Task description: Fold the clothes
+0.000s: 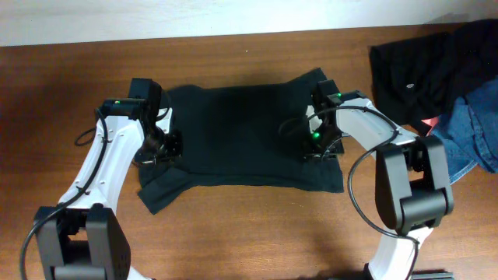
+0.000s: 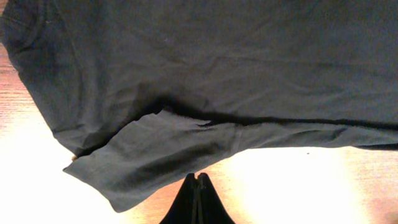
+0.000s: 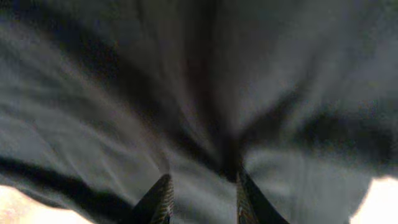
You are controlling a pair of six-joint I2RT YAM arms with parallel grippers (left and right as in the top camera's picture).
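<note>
**Overhead view.** You saw the black T-shirt [image 1: 233, 136] lying flat on the desk [image 1: 249, 233], with its long axis running left to right between the two arms. The left claw [image 1: 159, 146] sat over the shirt's left edge, just above the sleeve [image 1: 159, 194] that splayed toward the near-left corner. The right claw [image 1: 315, 141] sat over the right edge. Each arm was as near to its own end as the other, so neither had to reach across. A heap of other clothes [image 1: 436, 70] lay well apart at the far right.

**Left wrist view.** You saw the left claw [image 2: 198, 199] with its fingers pressed together and nothing between them. It was above bare desk [image 2: 286, 180], just clear of the cloth. The T-shirt [image 2: 217, 62] lay ahead of the fingertips and filled the upper frame. The sleeve [image 2: 143, 155] was the nearest part, ahead and slightly to the left, with its lower edge running across the line of approach.

**Right wrist view.** You saw the right claw [image 3: 202, 202] standing narrowly apart, with the fingers [image 3: 160, 199] low over the T-shirt [image 3: 186, 93]. Wrinkled cloth lay directly beneath and ahead, and a ridge of it ran toward the gap. The picture was blurred and showed no fold clamped between the fingers.

**Judgement.** The next fold probably depended on both ends being lifted together across the short axis. The left claw first needed to open and advance onto the sleeve edge.
</note>
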